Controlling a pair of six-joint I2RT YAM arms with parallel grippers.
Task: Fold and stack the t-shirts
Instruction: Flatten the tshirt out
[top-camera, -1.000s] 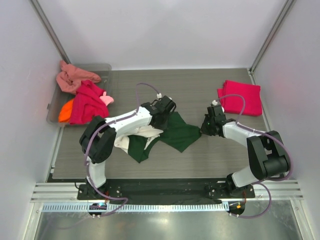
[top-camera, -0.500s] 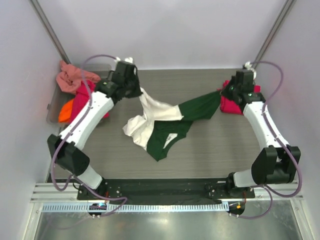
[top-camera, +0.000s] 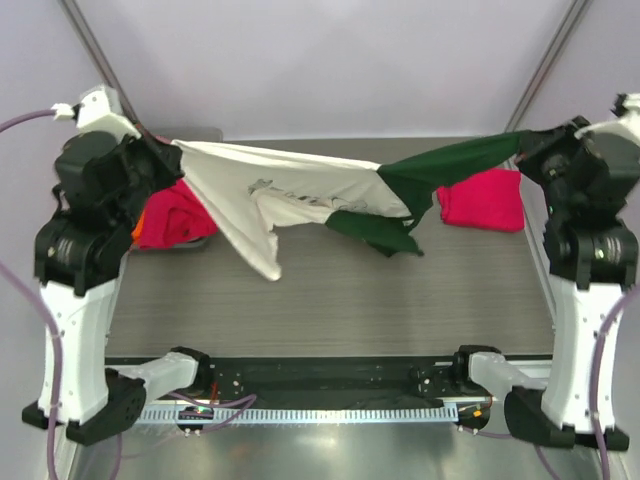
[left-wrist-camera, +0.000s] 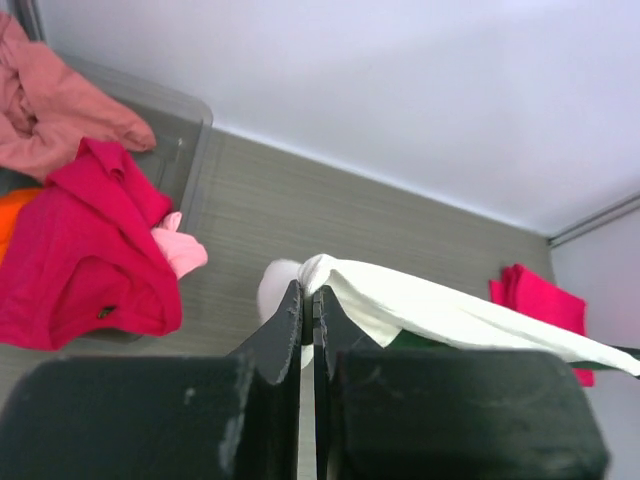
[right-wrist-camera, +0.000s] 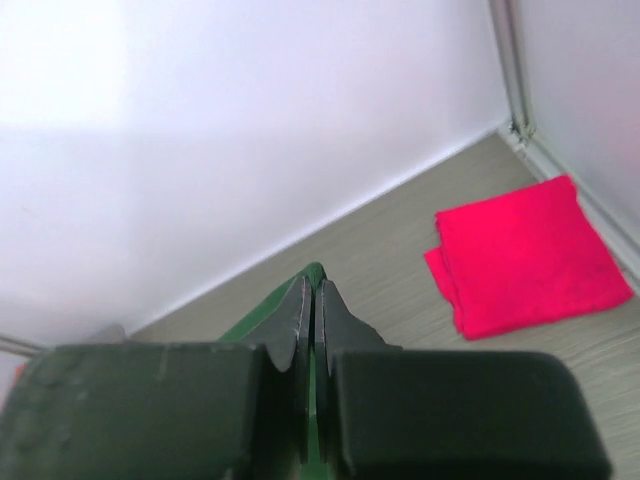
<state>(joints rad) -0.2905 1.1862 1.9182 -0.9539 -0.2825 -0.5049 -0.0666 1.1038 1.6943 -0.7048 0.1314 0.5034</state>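
A cream-white t-shirt with dark green sleeves (top-camera: 300, 190) hangs stretched in the air between both arms, high over the table. My left gripper (left-wrist-camera: 308, 292) is shut on its white edge at the far left. My right gripper (right-wrist-camera: 311, 285) is shut on a green part of it at the far right. A crimson-pink t-shirt (top-camera: 482, 199) lies folded on the table at the back right, also visible in the right wrist view (right-wrist-camera: 525, 257). Magenta (left-wrist-camera: 75, 250), salmon (left-wrist-camera: 55, 105), orange and light pink shirts sit piled at the left.
A translucent grey plastic tray (left-wrist-camera: 185, 135) holds the shirt pile at the back left. The grey table (top-camera: 340, 300) runs between white walls, with a metal rail along the near edge.
Both arms have risen and swung outward, lifting the cream and green t-shirt off the table and pulling it out wide between them.
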